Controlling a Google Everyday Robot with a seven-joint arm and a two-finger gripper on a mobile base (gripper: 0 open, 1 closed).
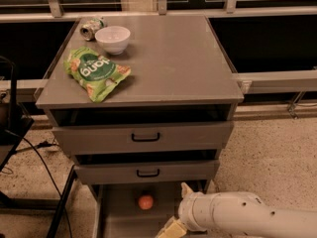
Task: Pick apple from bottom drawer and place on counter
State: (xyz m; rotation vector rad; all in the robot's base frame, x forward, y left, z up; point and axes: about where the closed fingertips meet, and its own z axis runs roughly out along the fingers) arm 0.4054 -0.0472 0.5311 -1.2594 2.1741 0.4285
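Observation:
The apple [145, 202] is small, round and red-orange. It lies on the floor of the open bottom drawer [119, 217], a shallow grey tray at the foot of the cabinet. My white arm reaches in from the lower right. The gripper [168, 230] is at the frame's bottom edge, over the drawer, just right of and nearer than the apple, apart from it. Only its pale yellow upper part shows. The counter [173, 58] is the broad grey cabinet top above.
On the counter's left part lie a green snack bag [95, 72], a white bowl [113, 38] and a tipped can [92, 27]. Two grey drawer fronts with black handles [145, 137] stand slightly open above the bottom drawer. Black cables and a stand are at the left.

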